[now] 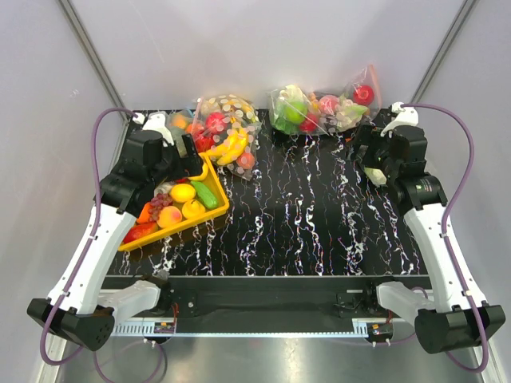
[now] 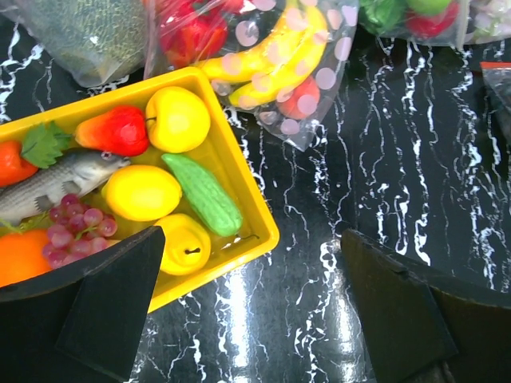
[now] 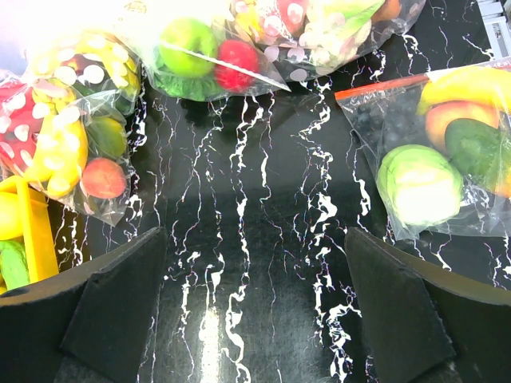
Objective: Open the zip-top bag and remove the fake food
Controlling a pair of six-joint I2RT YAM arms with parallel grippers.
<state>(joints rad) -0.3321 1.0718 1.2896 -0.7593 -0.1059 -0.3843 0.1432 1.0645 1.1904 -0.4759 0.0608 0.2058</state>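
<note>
Here, my left jaws and right jaws hang released, holding nothing, over the black surface (image 1: 303, 215); the zip-top bag (image 1: 289, 110), fake food (image 3: 188, 48) inside, lies at the far edge, centre.

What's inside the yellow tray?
A grey fish, purple grapes, a green cucumber, yellow fruits and a red fruit lie in the yellow tray. The left arm hides part of its far side.

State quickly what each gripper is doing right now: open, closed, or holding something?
Left black two-finger gripper: open, holding nothing.
Right black two-finger gripper: open, holding nothing.
</note>
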